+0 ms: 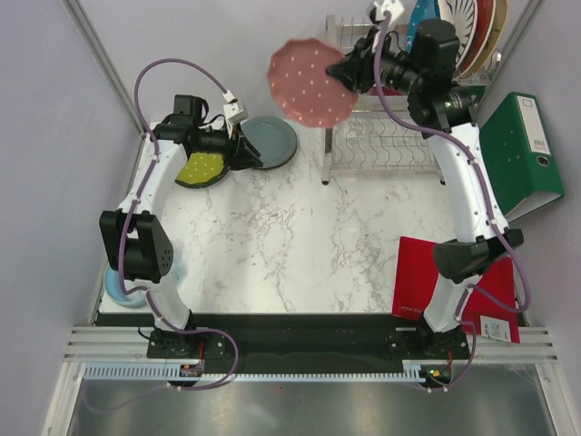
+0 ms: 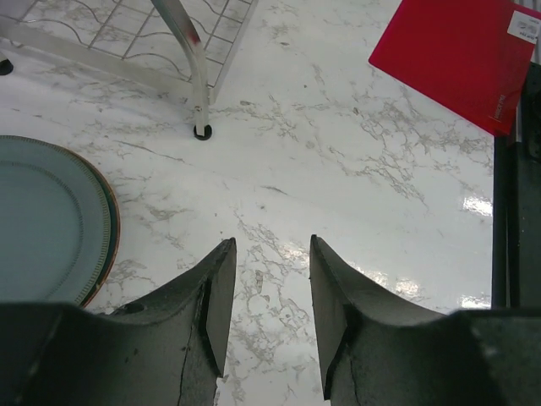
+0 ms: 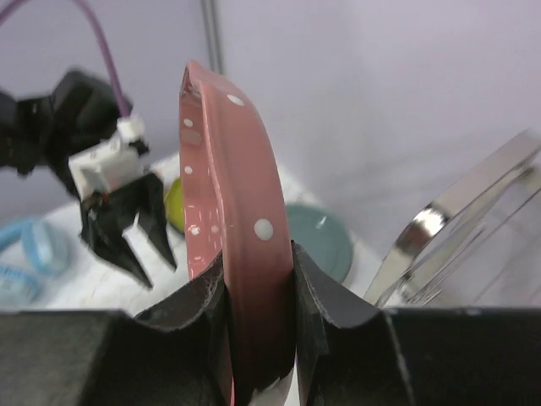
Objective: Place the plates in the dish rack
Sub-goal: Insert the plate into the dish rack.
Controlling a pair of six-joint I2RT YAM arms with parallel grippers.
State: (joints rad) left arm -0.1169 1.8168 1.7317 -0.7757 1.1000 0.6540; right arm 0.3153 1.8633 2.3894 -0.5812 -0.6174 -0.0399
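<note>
Several plates upright in upper tier of dish rack

Bystanders on the white marble table
A green binder with a white spine label sits at the far right edge. A flat red folder lies at the near right corner. A pale blue item, partly hidden and hard to identify, sits at the near left edge.
</note>
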